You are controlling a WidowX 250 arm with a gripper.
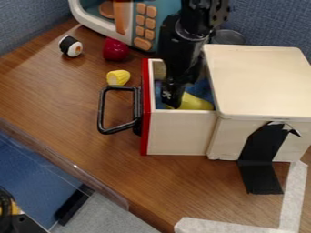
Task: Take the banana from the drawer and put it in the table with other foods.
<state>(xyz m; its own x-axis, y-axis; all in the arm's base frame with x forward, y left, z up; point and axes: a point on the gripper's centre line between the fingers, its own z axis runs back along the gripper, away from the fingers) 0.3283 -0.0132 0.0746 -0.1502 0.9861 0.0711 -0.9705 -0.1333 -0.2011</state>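
Observation:
The gripper (173,98) hangs down inside the open drawer (181,132), its tip at the left end of the yellow banana (195,103). The banana lies in the drawer along its front wall, over something blue; whether it is held cannot be told. On the table (72,104), left of the drawer, are the other foods: a sushi roll (71,46), a red apple-like piece (115,49) and a short yellow corn piece (118,77).
The wooden box (261,82) stands right of the drawer, whose black handle (102,110) sticks out left. A toy microwave (139,25) stands behind. Black tape (261,159) hangs down the box's front. A clear edge guard (67,170) runs along the table's lower left.

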